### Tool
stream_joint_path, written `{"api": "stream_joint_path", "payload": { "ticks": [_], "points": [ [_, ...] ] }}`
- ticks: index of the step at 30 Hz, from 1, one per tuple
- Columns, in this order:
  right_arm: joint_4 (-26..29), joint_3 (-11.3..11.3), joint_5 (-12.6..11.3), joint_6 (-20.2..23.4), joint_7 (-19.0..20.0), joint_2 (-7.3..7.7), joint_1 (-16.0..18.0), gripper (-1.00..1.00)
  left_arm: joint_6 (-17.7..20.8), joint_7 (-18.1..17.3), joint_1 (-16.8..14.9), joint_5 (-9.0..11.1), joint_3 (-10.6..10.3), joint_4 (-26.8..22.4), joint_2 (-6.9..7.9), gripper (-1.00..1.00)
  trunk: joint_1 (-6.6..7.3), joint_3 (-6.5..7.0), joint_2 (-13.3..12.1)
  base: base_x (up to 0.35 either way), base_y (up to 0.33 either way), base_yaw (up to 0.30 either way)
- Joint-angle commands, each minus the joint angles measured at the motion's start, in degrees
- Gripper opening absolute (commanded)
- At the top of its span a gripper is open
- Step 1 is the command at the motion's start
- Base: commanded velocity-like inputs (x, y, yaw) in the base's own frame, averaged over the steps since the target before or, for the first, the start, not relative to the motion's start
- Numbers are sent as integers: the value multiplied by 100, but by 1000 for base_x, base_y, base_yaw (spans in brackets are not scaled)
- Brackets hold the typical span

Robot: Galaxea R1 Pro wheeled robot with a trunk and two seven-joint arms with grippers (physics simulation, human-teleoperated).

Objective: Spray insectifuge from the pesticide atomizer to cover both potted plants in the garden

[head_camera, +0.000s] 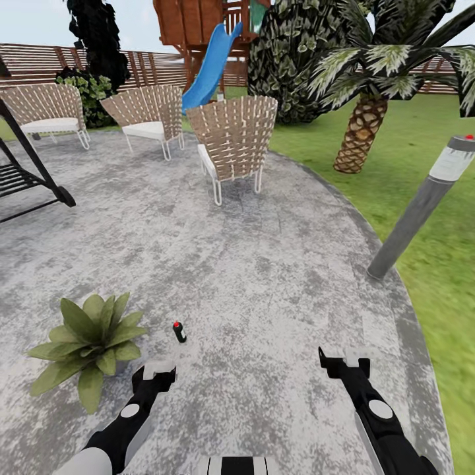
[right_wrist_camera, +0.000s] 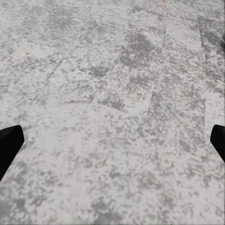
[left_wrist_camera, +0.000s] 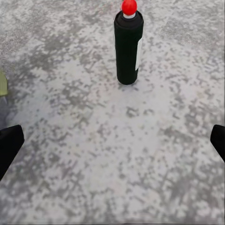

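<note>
The pesticide atomizer, a tiny dark bottle with a red tip, stands upright on the grey paved circle of the garden. In the left wrist view the pesticide atomizer stands ahead of the fingers, apart from them. My left gripper hangs open just short of it, a little to its left. One potted plant, a low rosette of broad green leaves, sits left of the bottle. My right gripper is open over bare paving, with nothing between its fingers.
Three woven chairs stand at the far side of the paving, with a dark wheeled cart at the left. A tilted grey lamp post stands on the edge of the paving and a palm on the lawn at the right. A blue slide and fence lie behind.
</note>
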State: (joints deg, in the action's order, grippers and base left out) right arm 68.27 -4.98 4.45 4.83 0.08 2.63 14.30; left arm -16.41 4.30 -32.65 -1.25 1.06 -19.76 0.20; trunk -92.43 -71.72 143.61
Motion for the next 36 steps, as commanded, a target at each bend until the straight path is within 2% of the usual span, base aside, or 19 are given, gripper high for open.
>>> {"api": "stream_joint_path", "payload": {
  "ticks": [1,23,36],
  "points": [
    [11,-3,47,36,1,1,-1,100,-20,9,-5,-14,10,7,-5,100,1,-4,2,0,0,251],
    [20,-3,56,44,10,27,-1,100,-20,9,-5,-16,8,7,-29,100,1,-4,2,66,-2,24],
    [20,-3,56,44,10,27,-3,100,-20,9,-5,-16,8,7,-29,100,1,-4,2,167,-114,106]
  ]
}}
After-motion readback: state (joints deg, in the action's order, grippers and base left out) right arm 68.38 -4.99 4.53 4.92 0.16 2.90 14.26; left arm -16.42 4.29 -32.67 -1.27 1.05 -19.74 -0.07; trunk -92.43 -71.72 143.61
